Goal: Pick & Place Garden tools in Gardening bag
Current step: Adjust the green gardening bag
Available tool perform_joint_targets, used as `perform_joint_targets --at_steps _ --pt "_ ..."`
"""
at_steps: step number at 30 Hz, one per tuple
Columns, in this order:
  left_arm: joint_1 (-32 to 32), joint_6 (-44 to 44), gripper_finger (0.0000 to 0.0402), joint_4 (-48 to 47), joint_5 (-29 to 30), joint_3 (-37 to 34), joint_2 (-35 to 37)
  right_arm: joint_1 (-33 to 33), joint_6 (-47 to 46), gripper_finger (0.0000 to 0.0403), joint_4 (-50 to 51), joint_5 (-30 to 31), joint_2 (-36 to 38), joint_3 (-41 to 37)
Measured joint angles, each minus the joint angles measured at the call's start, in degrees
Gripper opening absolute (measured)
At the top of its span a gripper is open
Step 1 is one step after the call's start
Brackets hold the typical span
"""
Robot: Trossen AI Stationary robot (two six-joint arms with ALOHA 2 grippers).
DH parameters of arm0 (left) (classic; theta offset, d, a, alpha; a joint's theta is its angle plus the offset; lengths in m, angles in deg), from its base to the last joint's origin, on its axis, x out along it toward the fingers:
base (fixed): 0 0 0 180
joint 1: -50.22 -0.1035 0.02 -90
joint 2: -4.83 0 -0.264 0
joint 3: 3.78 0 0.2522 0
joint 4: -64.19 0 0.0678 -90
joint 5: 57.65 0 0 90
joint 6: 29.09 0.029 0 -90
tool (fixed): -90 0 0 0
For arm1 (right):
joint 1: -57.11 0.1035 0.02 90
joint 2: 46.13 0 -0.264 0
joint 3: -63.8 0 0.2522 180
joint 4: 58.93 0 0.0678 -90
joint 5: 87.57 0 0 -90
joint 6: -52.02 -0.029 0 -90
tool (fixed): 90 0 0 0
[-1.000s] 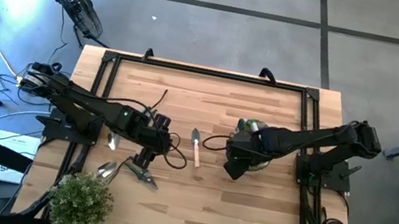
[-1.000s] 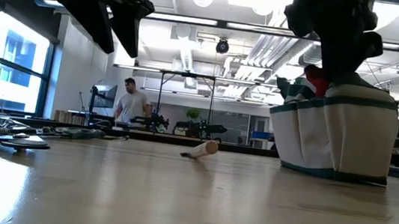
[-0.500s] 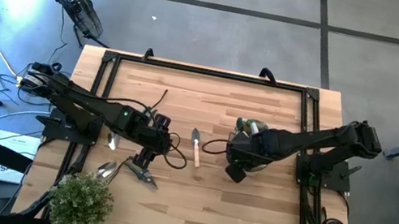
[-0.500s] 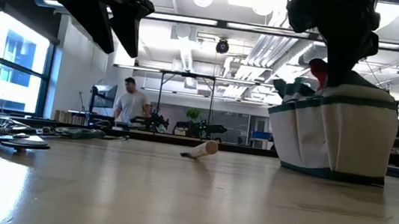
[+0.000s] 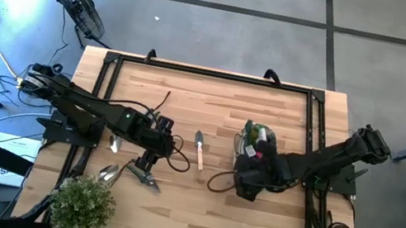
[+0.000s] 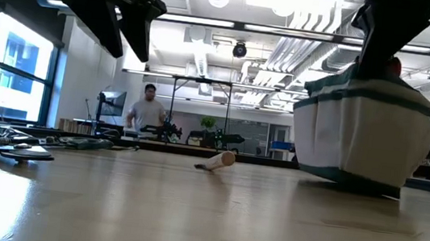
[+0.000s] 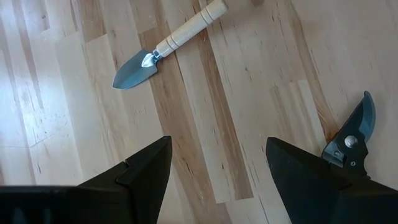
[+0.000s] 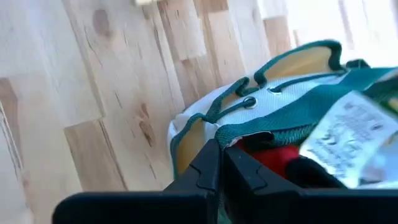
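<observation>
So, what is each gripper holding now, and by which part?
Right gripper: shut on the bag at its rim. Left gripper: open, holding nothing.

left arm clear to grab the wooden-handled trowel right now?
Probably yes. The left hand hangs open above the table, the trowel lies flat on bare wood just ahead, nothing between; pruners sit off to the side.

Bag [image 6: 364, 133]: off-white fabric w/ teal-green trim, red piece [image 8: 273, 158] inside. Trowel [image 7: 166, 44]: silver blade, pale wood handle. Pruners [image 7: 351, 140]: black, blue-grey blade. Table [image 5: 229, 110]: light wood planks, black frame. Plant [image 5: 82, 203]: green.
</observation>
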Motion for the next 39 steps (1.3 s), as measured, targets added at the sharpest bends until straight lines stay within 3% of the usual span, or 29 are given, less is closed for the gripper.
perform_joint_targets --at_steps 6,14,22,34,39 --pt "0.0 0.3 0.0253 0.5 0.5 0.0 0.0 2.6 -1.3 0.0003 0.0 5.0 0.0 0.0" --pt "0.0 1.4 0.0253 2.8 1.1 0.0 0.0 2.6 -1.1 0.0004 -4.0 0.5 0.0 0.0" --pt "0.0 1.4 0.0253 2.8 1.0 0.0 0.0 2.5 0.9 0.0009 -12.7 0.5 0.0 0.0" --pt "0.0 1.1 0.0253 2.7 1.0 0.0 0.0 -3.6 2.7 0.0107 -17.6 -2.1 0.0 0.0" --pt "0.0 1.0 0.0253 2.7 1.0 0.0 0.0 -5.3 12.8 0.0142 -25.0 -2.5 0.1 0.0"
